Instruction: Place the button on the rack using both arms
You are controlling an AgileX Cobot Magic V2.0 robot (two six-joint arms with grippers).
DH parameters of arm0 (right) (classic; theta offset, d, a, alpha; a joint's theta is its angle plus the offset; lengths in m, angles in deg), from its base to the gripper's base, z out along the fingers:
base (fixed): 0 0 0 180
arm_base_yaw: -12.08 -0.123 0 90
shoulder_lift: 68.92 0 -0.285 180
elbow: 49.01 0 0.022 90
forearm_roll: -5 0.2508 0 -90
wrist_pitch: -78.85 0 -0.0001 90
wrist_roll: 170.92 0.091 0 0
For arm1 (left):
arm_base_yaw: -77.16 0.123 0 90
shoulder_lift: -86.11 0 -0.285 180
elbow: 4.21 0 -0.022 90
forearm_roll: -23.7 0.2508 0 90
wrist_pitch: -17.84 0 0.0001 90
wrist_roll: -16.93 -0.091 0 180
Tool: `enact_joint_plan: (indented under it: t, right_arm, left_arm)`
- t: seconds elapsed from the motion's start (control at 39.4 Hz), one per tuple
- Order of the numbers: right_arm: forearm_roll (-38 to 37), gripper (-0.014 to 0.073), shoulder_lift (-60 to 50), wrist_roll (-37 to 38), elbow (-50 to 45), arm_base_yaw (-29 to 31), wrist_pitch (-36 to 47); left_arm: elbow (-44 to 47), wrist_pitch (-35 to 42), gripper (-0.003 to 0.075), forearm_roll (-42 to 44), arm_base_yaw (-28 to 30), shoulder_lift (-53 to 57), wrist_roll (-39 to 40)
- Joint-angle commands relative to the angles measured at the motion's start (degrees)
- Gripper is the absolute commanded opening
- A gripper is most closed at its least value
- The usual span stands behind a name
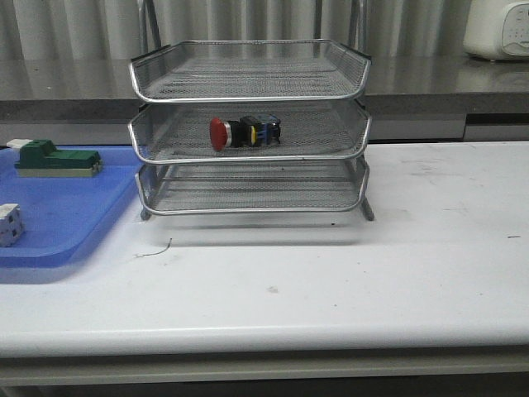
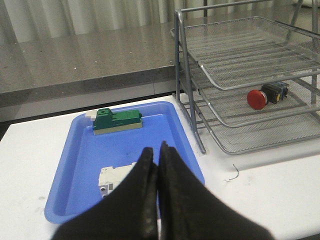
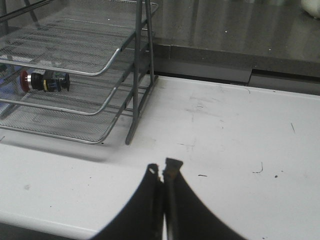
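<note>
Both hands (image 2: 156,152) (image 3: 162,170) closed; button (image 1: 243,132) lies on rack's (image 1: 248,95) middle tier.

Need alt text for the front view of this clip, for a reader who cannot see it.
A red-headed button lies on its side in the middle tier of a silver three-tier wire rack on a white table. At left, a blue tray holds a green block and a white cube.

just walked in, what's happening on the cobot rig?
Nothing is being handled right now. The button lies on its side in the middle tier of the rack, red head toward the blue tray. Both arms are clear of the rack: the left end effector is shut and empty over the blue tray, the right end effector shut and empty over the table.
</note>
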Motion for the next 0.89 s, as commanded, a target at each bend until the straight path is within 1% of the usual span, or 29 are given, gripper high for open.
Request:
enact_joint_plan:
  t: [0.0, 0.13, 0.2, 0.28, 0.41, 0.48, 0.68, 0.79, 0.81, 0.84, 0.86]
  right_arm:
    - [-0.2, -0.0060, 0.5, -0.2, 1.4, 0.4, 4.6]
    - [-0.2, -0.0060, 0.5, -0.2, 1.4, 0.4, 4.6]
    - [-0.2, -0.0060, 0.5, -0.2, 1.4, 0.4, 4.6]
    - [-0.2, -0.0060, 0.5, -0.2, 1.4, 0.4, 4.5]
    - [-0.2, -0.0060, 0.5, -0.2, 1.4, 0.4, 4.5]
    - [-0.2, -0.0060, 0.5, -0.2, 1.4, 0.4, 4.4]
    - [-0.2, -0.0060, 0.5, -0.2, 1.4, 0.4, 4.4]
    - [-0.2, -0.0060, 0.5, -0.2, 1.4, 0.4, 4.4]
    - [-0.2, -0.0060, 0.5, -0.2, 1.4, 0.4, 4.4]
    - [-0.2, -0.0060, 0.5, -0.2, 1.4, 0.4, 4.4]
    - [-0.2, -0.0060, 0.5, -0.2, 1.4, 0.4, 4.4]
  left_arm:
    - [-1.5, 4.6, -0.0019, -1.0, 0.1, -0.6, 0.4]
    - [-1.0, 5.8, -0.0019, -1.2, 0.1, -0.6, 0.6]
    - [0.4, 7.7, -0.0019, -0.3, 0.1, 0.9, 2.6]
    - [2.5, 9.6, -0.0019, 3.2, 0.1, 2.9, 7.0]
    - [7.6, 13.2, -0.0019, 10.6, 0.1, 6.7, 17.3]
    - [10.4, 15.4, -0.0019, 13.3, 0.1, 6.3, 20.3]
    - [18.2, 21.3, -0.0019, 13.3, 0.1, 6.3, 20.3]
    - [22.1, 26.3, -0.0019, 13.3, 0.1, 6.3, 20.3]
    - [22.3, 26.7, -0.0019, 13.3, 0.1, 6.3, 20.3]
    - [22.1, 24.9, -0.0019, 13.3, 0.1, 6.3, 20.3]
    - [22.1, 25.0, -0.0019, 13.3, 0.1, 6.3, 20.3]
